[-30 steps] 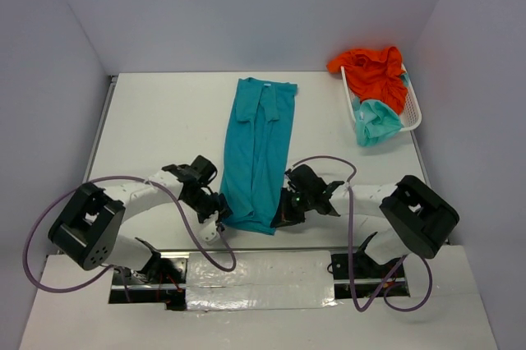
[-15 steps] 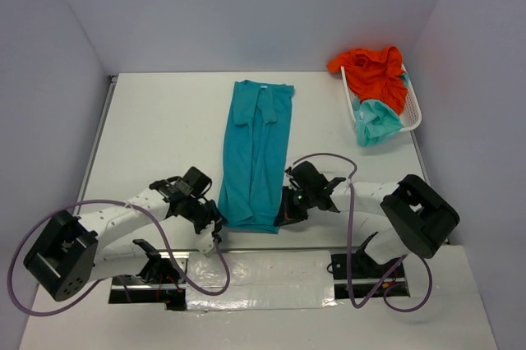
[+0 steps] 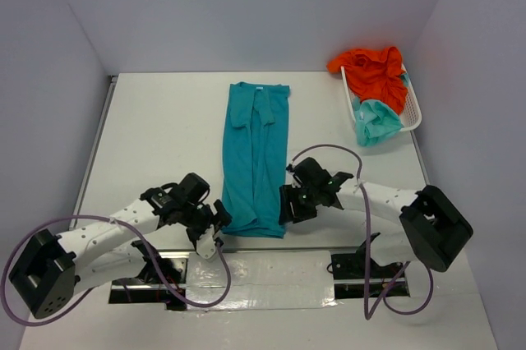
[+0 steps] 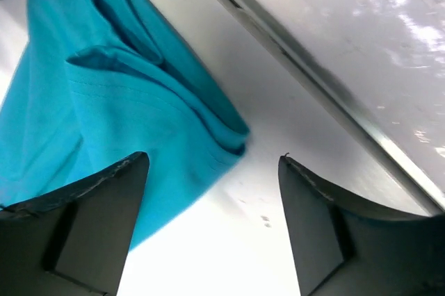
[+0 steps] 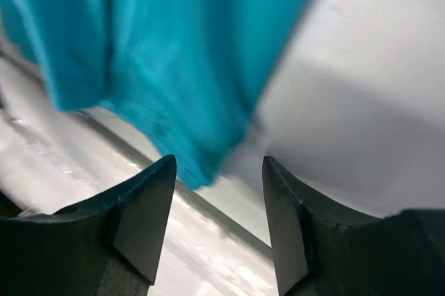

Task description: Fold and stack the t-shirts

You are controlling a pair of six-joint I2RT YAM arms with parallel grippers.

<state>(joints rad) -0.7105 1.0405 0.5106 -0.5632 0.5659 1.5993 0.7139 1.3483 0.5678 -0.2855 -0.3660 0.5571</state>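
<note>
Left gripper (image 4: 212,226) open, holds nothing, just beside near left corner of teal shirt (image 3: 256,161). Shirt flat on table (image 3: 156,136) in long thin strip, looks ready for end-to-end fold. Right gripper (image 5: 215,226) open too, at near right corner, cloth not pinched. Far right: orange shirt (image 3: 374,71) and mint shirt (image 3: 376,122) heaped in basket (image 3: 413,112), waiting turn

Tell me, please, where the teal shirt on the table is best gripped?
Probably the two near hem corners, one per gripper, coming from the near edge: the teal shirt lies as a narrow strip running away, and the open left gripper and right gripper flank that hem.
</note>
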